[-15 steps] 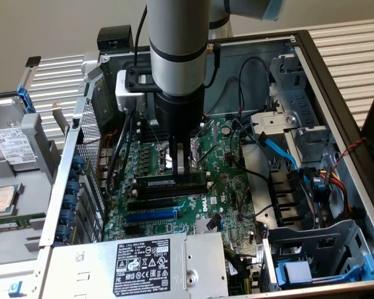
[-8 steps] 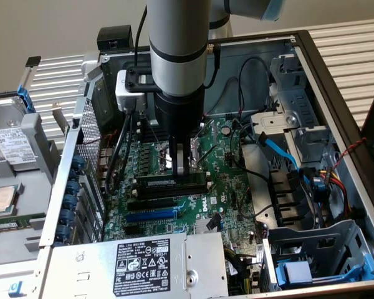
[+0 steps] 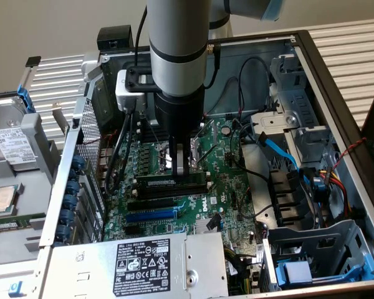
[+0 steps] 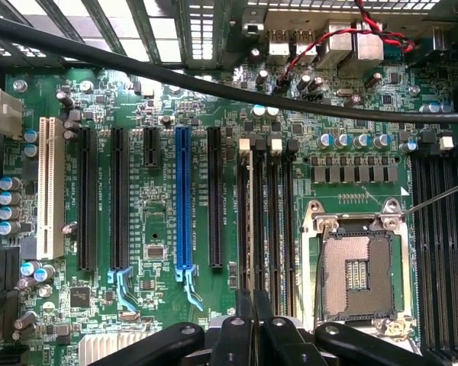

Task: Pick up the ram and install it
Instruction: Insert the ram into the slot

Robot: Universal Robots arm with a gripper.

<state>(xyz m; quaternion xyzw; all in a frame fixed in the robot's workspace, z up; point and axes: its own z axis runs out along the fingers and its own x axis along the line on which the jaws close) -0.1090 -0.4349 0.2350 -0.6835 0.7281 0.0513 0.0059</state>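
Observation:
The ram (image 3: 168,182) is a long thin stick with dark chips. It stands on its long edge across the motherboard (image 3: 227,199), at the black memory slots (image 4: 275,221). My gripper (image 3: 179,168) comes straight down onto the middle of it, its metal fingers shut on the stick's top edge. In the wrist view the gripper (image 4: 252,332) is closed on the ram (image 4: 249,259), which shows edge-on as a thin pale line over the slot nearest the blue expansion slot (image 4: 183,198). I cannot tell whether the ram sits in the slot or just above it.
The open computer case (image 3: 336,106) walls in the board. A power supply (image 3: 143,265) lies in front, and drive cages (image 3: 311,261) and cables are at the exterior view's right. The CPU socket (image 4: 359,263) lies beside the slots. A black cable (image 4: 214,88) crosses the wrist view.

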